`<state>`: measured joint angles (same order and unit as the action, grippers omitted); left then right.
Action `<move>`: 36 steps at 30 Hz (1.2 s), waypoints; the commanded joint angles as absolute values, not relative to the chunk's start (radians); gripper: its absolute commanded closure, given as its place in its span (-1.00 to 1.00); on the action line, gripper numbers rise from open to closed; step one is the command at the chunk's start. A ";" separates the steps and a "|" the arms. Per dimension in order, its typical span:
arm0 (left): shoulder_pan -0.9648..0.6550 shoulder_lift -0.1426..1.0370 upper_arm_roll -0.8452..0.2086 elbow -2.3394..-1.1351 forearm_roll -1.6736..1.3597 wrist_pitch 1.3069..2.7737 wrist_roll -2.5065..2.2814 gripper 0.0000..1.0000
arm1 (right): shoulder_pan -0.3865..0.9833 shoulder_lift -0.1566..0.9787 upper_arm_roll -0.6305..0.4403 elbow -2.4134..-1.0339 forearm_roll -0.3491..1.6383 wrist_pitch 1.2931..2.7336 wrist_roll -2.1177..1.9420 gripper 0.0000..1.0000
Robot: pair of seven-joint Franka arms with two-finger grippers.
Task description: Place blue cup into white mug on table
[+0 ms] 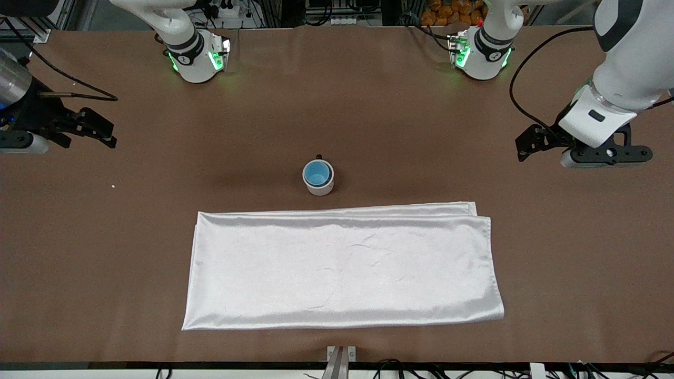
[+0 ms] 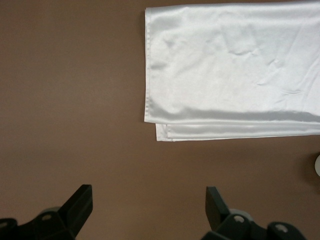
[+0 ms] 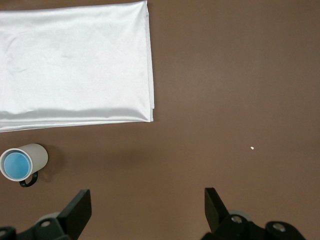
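At the middle of the table (image 1: pixel 158 210), we see the blue cup (image 1: pixel 316 172) sitting inside the white mug (image 1: pixel 319 179), its bright rim just within the mug's pale wall and the small black handle pointing toward the robots' bases. Just nearer to the front camera lies a folded white satin cloth (image 1: pixel 342 268), apart from the mug. Our right gripper (image 1: pixel 100 131) hangs over the right arm's end of the table, its fingers (image 3: pixel 79 210) spread wide and holding nothing; the mug and cup stand well apart from it, toward the table's middle, and show at the edge of the right wrist view with the cup (image 3: pixel 16 165) nested in the mug (image 3: pixel 30 156). A tiny white speck (image 1: pixel 113 185) lies on the brown surface near that gripper. Our left gripper (image 1: pixel 532 145) is moving over the left arm's end of the table, fingers (image 2: pixel 80 205) likewise spread and empty, also well apart from the mug.
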<state>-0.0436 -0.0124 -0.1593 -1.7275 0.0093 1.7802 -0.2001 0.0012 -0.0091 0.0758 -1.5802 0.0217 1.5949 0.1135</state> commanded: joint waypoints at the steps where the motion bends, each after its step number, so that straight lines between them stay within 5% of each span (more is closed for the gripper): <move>1: -0.029 -0.028 -0.155 -1.694 -0.018 1.717 -0.169 -1.00 | -0.025 -0.002 0.084 -1.565 0.023 1.582 0.112 -1.00; 36: -0.028 -0.057 -0.144 -1.684 -0.008 1.704 -0.169 -1.00 | -0.057 0.014 0.084 -1.559 -0.006 1.583 0.077 -1.00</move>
